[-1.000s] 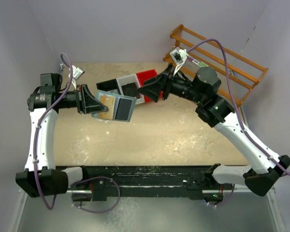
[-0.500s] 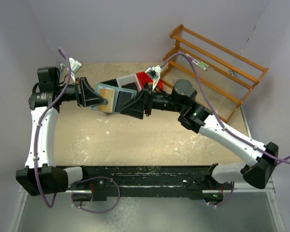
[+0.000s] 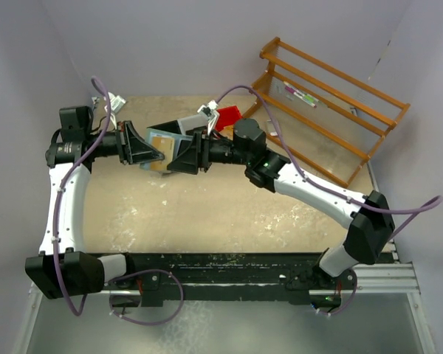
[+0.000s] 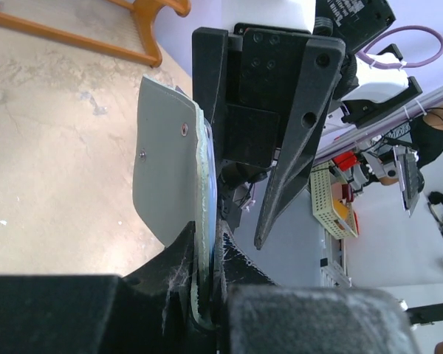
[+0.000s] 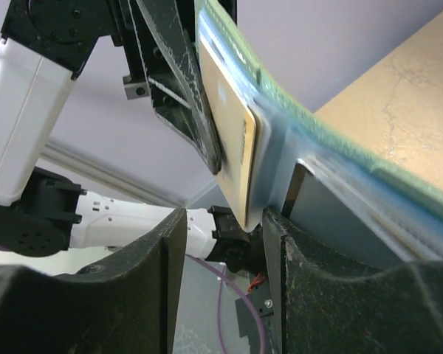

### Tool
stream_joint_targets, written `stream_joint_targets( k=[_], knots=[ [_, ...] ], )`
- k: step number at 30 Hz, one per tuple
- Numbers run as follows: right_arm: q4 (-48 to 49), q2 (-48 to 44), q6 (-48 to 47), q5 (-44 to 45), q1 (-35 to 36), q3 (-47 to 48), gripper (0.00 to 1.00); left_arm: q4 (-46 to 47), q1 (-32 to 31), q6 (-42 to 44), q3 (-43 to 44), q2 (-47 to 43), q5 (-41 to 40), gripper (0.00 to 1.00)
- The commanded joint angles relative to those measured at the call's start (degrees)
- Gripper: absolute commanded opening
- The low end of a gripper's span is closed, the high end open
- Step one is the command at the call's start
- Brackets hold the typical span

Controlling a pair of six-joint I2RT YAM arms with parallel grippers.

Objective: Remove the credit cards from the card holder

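My left gripper (image 3: 153,153) is shut on the pale mint-green card holder (image 3: 165,150) and holds it open above the table. In the left wrist view its cover (image 4: 166,162) stands edge-on, clamped in my left gripper (image 4: 205,258). A tan-orange credit card (image 3: 160,139) sits in a clear pocket. My right gripper (image 3: 179,157) is open at the holder's right side. In the right wrist view my right gripper (image 5: 225,243) straddles the lower edge of the tan card (image 5: 232,140), beside the green cover (image 5: 317,125). Whether a finger touches the card is unclear.
A red bin (image 3: 227,116) and a grey bin (image 3: 194,122) stand behind the grippers. A wooden rack (image 3: 332,96) stands at the back right. The tan table (image 3: 229,206) lies below, with walls close at the back and left.
My right arm has swung left from the bins to the held card holder, and its open fingers now sit around the holder's right side. The left gripper has stayed nearly still, holding the holder.
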Motion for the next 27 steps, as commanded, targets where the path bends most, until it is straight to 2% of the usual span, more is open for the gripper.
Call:
stream_joint_targets(
  k=[1, 8, 10, 13, 16, 24, 27],
  knots=[
    [3.49, 1.58, 3.44, 1.95, -0.22, 4.01, 0.48, -3.85, -0.26, 1.30, -0.68, -1.73, 10.02, 0.00],
    [8.14, 5.11, 6.93, -0.40, -0.22, 5.20, 0.37, -13.65, -0.21, 9.09, -0.53, -0.98, 10.56, 0.00],
    [10.96, 5.47, 8.44, -2.00, -0.22, 4.47, 0.29, -15.12, -0.21, 10.12, -0.57, -0.80, 10.66, 0.00],
    [16.30, 5.32, 11.95, -5.12, -0.17, 2.16, 0.12, -16.54, -0.21, 10.99, -0.57, -0.50, 10.57, 0.08],
    [19.29, 5.31, 12.73, -7.02, -0.30, 0.63, 0.02, -17.70, -0.21, 11.11, -0.13, -0.10, 10.48, 0.10],
    [18.43, 4.85, 12.62, -6.90, -0.72, -1.02, 0.00, -19.26, -0.21, 11.76, 0.90, 0.84, 8.21, 0.10],
    [18.64, 4.15, 12.62, -6.08, -1.04, -2.71, 0.00, -19.96, -0.21, 11.73, 1.31, 1.52, 6.52, 0.04]
  ],
)
